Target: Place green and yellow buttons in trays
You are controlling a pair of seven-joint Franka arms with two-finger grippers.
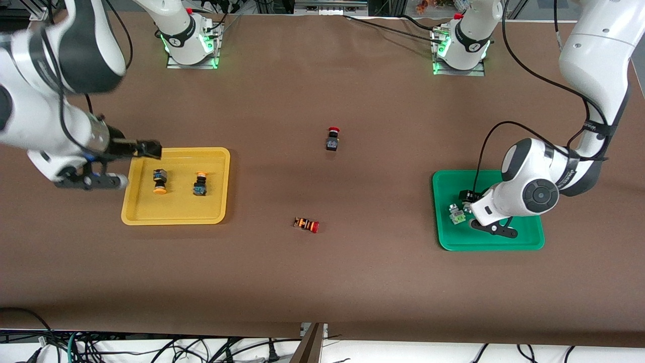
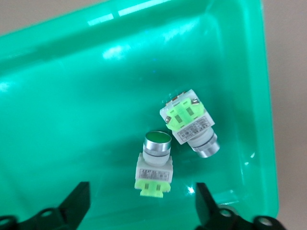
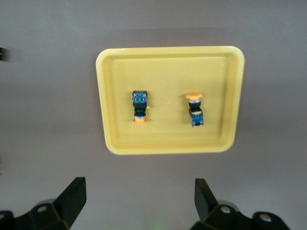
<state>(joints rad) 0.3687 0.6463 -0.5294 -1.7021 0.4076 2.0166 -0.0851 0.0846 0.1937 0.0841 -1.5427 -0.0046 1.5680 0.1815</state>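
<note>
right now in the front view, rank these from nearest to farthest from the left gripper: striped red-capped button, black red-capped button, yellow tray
The left gripper is over the green tray.
1. Black red-capped button, mid-table; striped red-capped button, nearer the front camera: too close to call.
2. Yellow tray, toward the right arm's end.

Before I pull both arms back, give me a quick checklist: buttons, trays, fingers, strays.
1. Two yellow buttons in the yellow tray: ok; one and the other lie inside the rim, apart.
2. Two green buttons in the green tray: ok; one and the other lie close together on its floor.
3. Left gripper empty: ok; fingers open, over the green tray, nothing between them.
4. Right gripper empty: ok; fingers open, nothing between them.
5. Red buttons left out: ok; the black one and the striped one sit on the table between the trays.
</note>
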